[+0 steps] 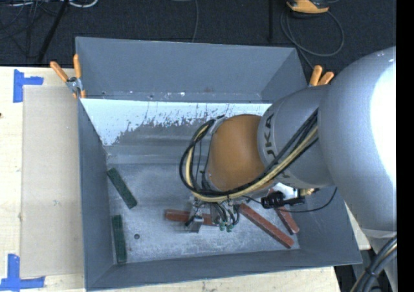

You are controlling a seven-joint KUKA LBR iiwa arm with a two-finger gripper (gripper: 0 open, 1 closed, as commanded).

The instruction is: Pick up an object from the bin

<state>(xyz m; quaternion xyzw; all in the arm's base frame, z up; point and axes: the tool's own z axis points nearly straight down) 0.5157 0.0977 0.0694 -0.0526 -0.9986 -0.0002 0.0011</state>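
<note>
Your gripper (197, 221) down low in the bin (194, 70), sitting right on a short reddish-brown bar (173, 215), open or clamped you can't tell, longer brown bars (266, 226) just beyond it, green bars (121, 188) well apart on the opposite side

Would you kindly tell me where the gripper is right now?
In the camera view, the gripper sits low near the bin's front middle, at the right end of a short brown bar, with two longer brown bars to its right.
</note>
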